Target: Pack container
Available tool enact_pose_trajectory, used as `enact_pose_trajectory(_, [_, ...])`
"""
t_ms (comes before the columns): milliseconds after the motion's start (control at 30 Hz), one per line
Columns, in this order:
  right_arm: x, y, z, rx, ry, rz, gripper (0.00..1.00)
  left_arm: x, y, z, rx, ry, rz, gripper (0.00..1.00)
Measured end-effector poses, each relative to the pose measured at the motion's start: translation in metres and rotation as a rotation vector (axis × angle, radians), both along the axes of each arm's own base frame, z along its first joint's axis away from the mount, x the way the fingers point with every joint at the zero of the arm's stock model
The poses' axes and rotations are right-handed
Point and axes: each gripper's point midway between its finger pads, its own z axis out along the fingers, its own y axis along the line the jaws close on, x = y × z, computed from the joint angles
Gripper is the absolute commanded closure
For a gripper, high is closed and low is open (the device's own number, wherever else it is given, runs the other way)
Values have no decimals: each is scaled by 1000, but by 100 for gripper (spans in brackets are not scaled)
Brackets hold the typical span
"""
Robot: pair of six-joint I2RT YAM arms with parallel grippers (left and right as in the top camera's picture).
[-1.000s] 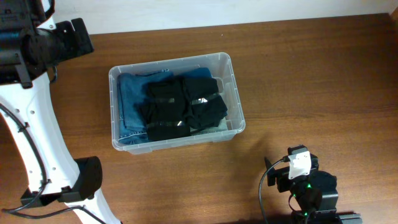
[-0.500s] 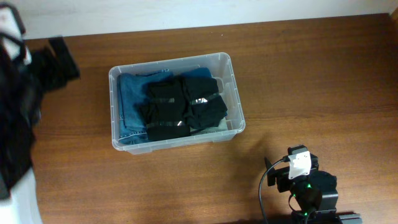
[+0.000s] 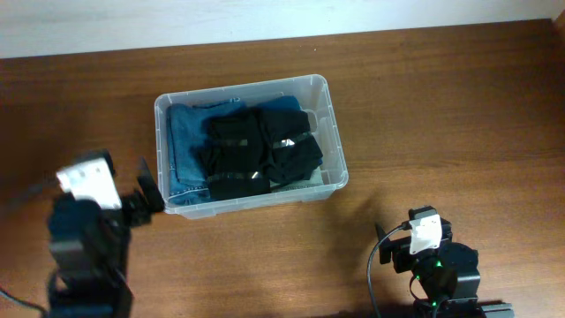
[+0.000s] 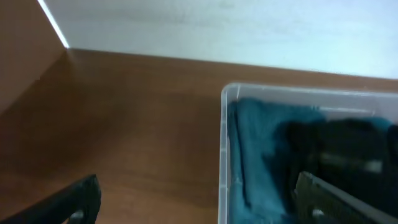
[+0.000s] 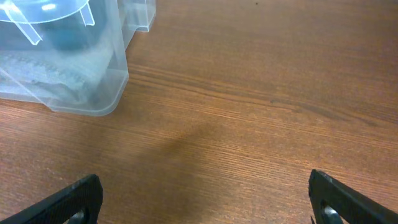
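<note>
The container (image 3: 239, 89), a clear plastic bin, stands mid-table and holds folded blue jeans (image 3: 183, 146) and black clothes (image 3: 261, 150). My left gripper (image 3: 148, 193) is low at the container's front-left corner, open and empty. In the left wrist view its fingers (image 4: 199, 208) straddle the container's left rim (image 4: 224, 149), with blue cloth (image 4: 261, 155) and black cloth (image 4: 351, 146) inside. My right gripper (image 5: 205, 202) is open and empty over bare wood. The container's corner (image 5: 81, 81) shows at the upper left of that view.
The right arm (image 3: 433, 263) is folded at the table's front right, with a cable beside it. A pale wall (image 3: 265, 18) runs along the table's far edge. Brown wooden tabletop (image 3: 441, 115) surrounds the container.
The left arm has swung down from the far left to the front left, beside the container's front-left corner. The right arm and the container's contents have not moved.
</note>
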Motion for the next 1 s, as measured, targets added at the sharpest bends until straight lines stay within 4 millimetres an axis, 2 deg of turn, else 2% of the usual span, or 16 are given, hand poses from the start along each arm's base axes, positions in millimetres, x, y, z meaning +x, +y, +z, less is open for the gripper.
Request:
enact_pose_trajectory(233, [0, 0, 0, 0, 0, 0, 2, -23, -9, -88, -18, 1, -45, 1])
enact_pose_trajectory(333, [0, 0, 0, 0, 0, 0, 2, -31, -11, -117, -23, 7, -55, 1])
enact_pose_trajectory(433, [0, 0, 0, 0, 0, 0, 2, -37, -12, -137, -26, 3, -62, 0])
enact_pose_trajectory(700, [0, 0, 0, 0, 0, 0, 2, -43, -14, -163, -29, -18, -72, 1])
enact_pose_trajectory(1000, [0, 0, 0, 0, 0, 0, 2, -43, -14, -154, -26, -76, -73, 1])
